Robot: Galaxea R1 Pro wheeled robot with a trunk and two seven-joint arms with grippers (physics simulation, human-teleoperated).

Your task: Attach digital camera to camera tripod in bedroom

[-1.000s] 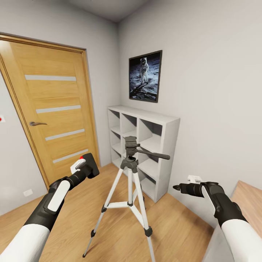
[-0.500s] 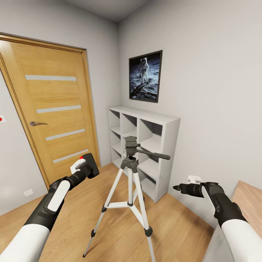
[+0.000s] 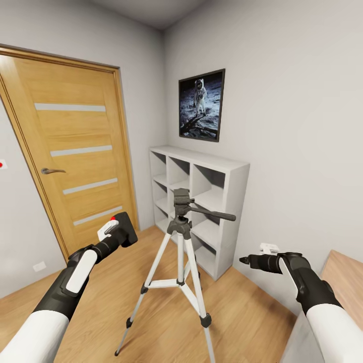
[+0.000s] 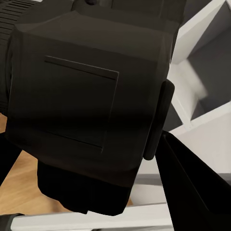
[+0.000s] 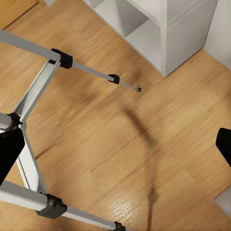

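Head view: our left gripper (image 3: 122,233) pinches the boxy matte-black digital camera (image 3: 126,229), left of the silver-legged camera tripod (image 3: 180,262); mounting remains. Right gripper (image 3: 245,260): empty.

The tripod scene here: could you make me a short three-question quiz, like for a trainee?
1. True or false: the camera is already mounted on the tripod.
2. Which gripper holds the camera?
A. left
B. right
3. Fill in: behind the tripod stands a white ___.

Key: 1 false, it is held beside the tripod, apart from its head; 2 A; 3 shelf.
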